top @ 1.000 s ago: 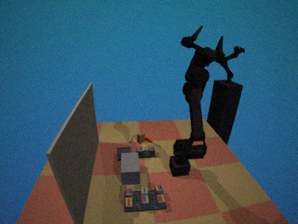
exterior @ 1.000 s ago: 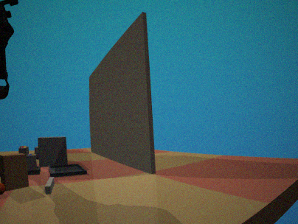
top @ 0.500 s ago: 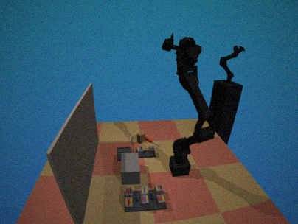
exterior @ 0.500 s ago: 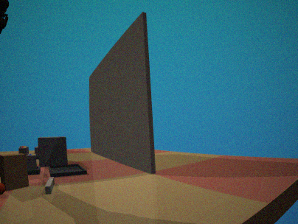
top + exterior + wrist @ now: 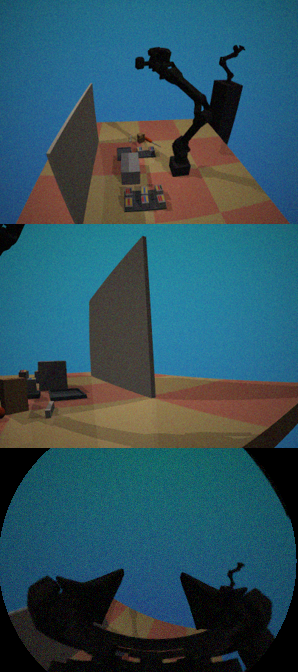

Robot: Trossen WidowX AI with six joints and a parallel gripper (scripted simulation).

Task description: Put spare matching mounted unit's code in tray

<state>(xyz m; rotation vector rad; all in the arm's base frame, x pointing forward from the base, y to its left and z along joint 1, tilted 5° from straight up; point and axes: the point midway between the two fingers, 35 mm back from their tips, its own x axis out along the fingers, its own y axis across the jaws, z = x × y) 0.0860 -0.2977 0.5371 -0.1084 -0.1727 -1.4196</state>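
Observation:
My gripper [image 5: 152,573] is open and empty, its two dark fingers wide apart against blue background. In the top view the arm [image 5: 186,85] is raised high above the table. A large grey block [image 5: 130,167] [image 5: 52,375] stands mid-table; no code is readable, and I cannot tell whether it is the mounted unit. Several small units with coloured stripes, one being this unit [image 5: 144,199], sit on the near dark rack [image 5: 136,209]. Striped units [image 5: 151,149] also sit on a smaller rack [image 5: 147,155]. The flat dark tray [image 5: 124,152] [image 5: 68,394] looks empty in the exterior view.
A tall grey panel [image 5: 75,147] [image 5: 119,323] stands along the left side of the table in the top view. A brown block [image 5: 141,138] [image 5: 14,395], an orange-handled screwdriver [image 5: 148,140] and a small light bar [image 5: 130,138] [image 5: 49,409] lie beyond the tray. Another arm stands on a dark pillar [image 5: 225,107].

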